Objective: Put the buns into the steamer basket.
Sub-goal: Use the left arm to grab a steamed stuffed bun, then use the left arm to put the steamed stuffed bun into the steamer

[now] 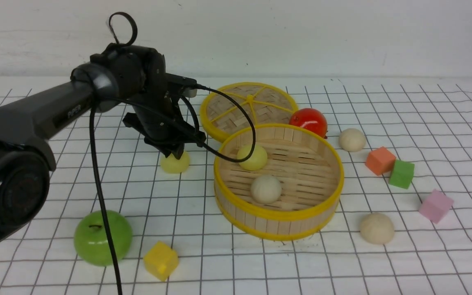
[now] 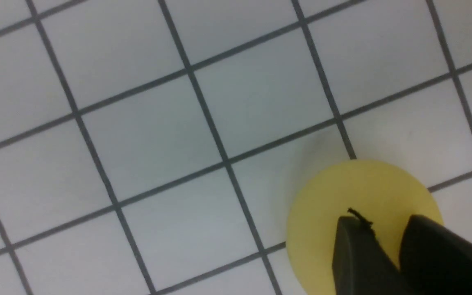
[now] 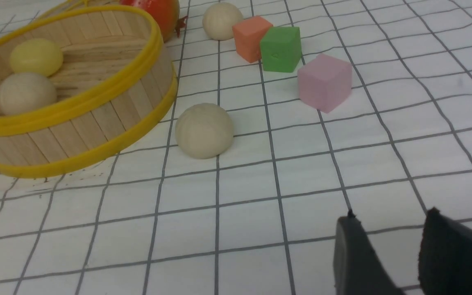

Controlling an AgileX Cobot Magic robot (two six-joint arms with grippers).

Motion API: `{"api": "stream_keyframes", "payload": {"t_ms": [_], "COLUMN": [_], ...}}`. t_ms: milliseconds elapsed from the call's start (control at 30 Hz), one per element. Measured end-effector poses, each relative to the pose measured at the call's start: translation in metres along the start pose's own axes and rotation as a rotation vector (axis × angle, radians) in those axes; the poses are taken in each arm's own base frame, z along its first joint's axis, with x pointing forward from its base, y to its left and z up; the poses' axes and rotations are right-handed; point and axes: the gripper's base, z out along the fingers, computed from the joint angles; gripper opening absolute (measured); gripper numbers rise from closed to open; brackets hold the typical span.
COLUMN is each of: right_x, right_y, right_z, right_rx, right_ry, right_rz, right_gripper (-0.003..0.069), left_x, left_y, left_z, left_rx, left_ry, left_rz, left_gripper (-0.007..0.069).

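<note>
The left jaws sat on the pale yellow dome-shaped bun (image 1: 174, 164) just left of the round slatted bamboo steamer basket (image 1: 285, 224), pinching or not I couldn't tell, and I reckoned they needed to straddle its middle squarely; the right jaws stood spread, empty

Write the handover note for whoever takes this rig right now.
Grippers: the left gripper is down on the yellow bun to the left of the basket. Its jaws are narrow over the bun's top, but a firm grip is not confirmed. The right gripper is open and empty.
Done: two buns are in the basket, one yellow and one cream.
Left: the yellow bun at the left gripper, plus two cream buns lying to the right of the basket, a far one and a near one.
</note>
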Motion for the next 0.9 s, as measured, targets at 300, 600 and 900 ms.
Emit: {"api": "stream_keyframes", "payload": {"t_ms": [300, 600, 900], "right_x": [0.0, 0.0, 0.0], "right_y": [0.0, 0.0, 0.0], "right_z": [0.0, 0.0, 0.0], "right_rx": [0.0, 0.0, 0.0], "right_ry": [0.0, 0.0, 0.0], "right_rz": [0.0, 0.0, 0.0], "right_gripper": [0.0239, 0.0239, 0.0239], "left_x": [0.0, -0.008, -0.013], "left_y": [0.0, -0.003, -0.072], "left_z": [-0.002, -0.05, -0.12], "left_rx": [0.0, 0.007, 0.151], "left_ry": [0.006, -0.045, -0.164], "left_rz": [0.0, 0.001, 0.158], "left_gripper": [-0.0013, -0.0013, -0.0013]}}
